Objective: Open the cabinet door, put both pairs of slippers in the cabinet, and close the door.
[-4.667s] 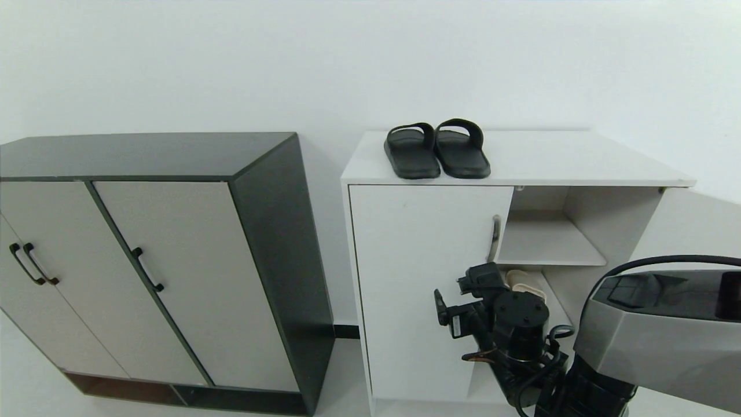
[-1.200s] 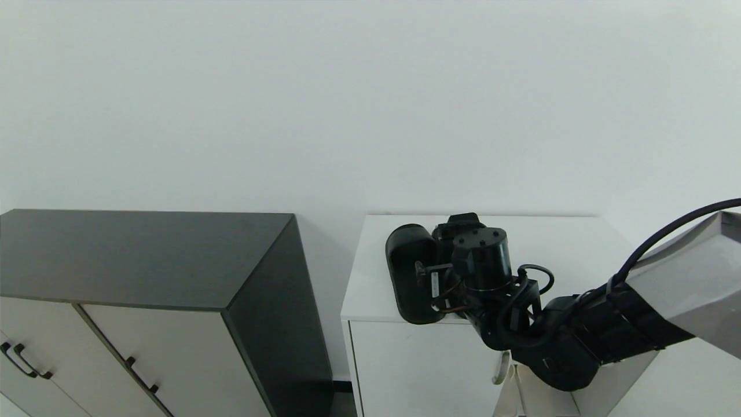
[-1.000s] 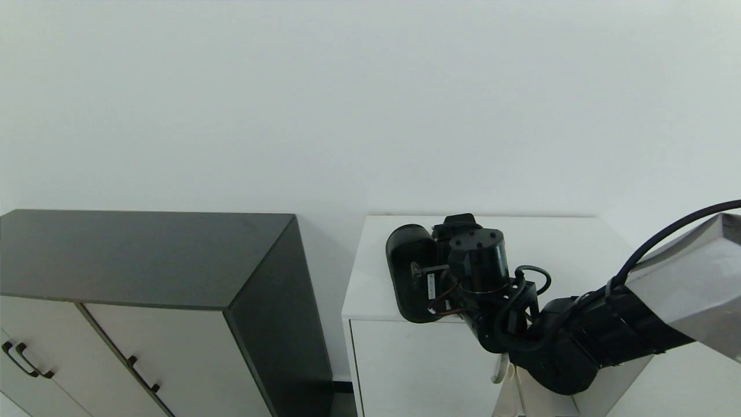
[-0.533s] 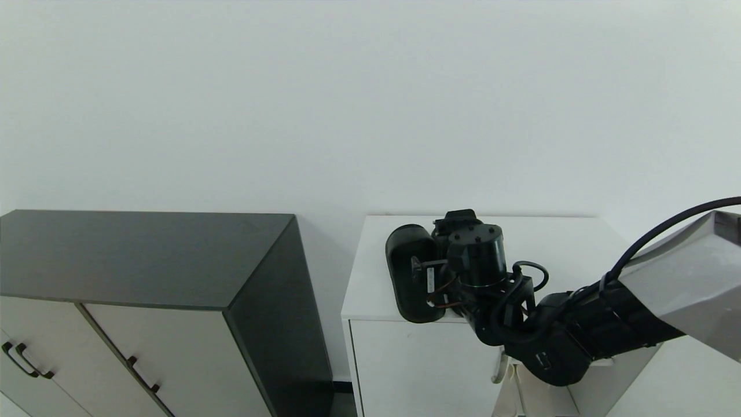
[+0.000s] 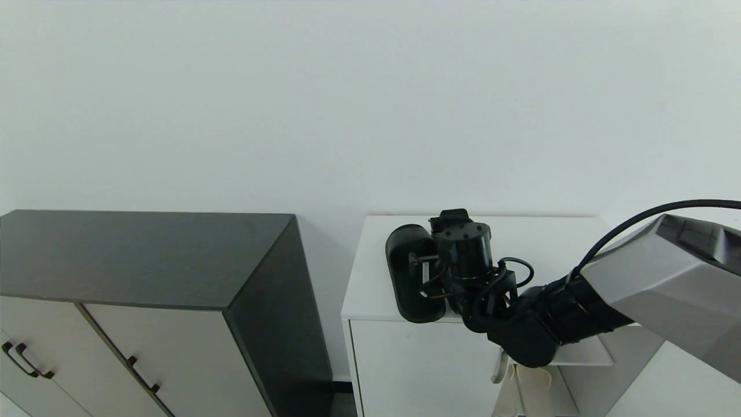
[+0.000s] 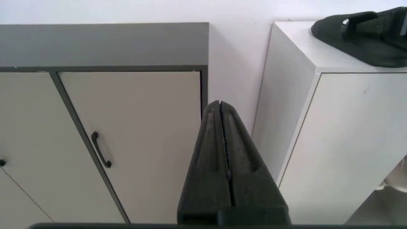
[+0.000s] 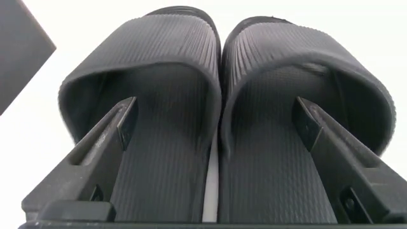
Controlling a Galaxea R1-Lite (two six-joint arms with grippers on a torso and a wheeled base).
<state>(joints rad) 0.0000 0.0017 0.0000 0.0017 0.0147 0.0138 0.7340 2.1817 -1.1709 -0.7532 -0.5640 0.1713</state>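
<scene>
Right claw (image 7: 215, 111) nudged forward — spread inside ribbed black slippers (image 7: 166, 67).

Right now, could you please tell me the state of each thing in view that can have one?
Black slippers: side by side on top of the white cabinet.
Right gripper: open, one finger under each slipper's strap.
Left gripper: shut, empty.
Left door of the white cabinet: shut; its right compartment stands open.
Dark cabinet doors: shut.
</scene>
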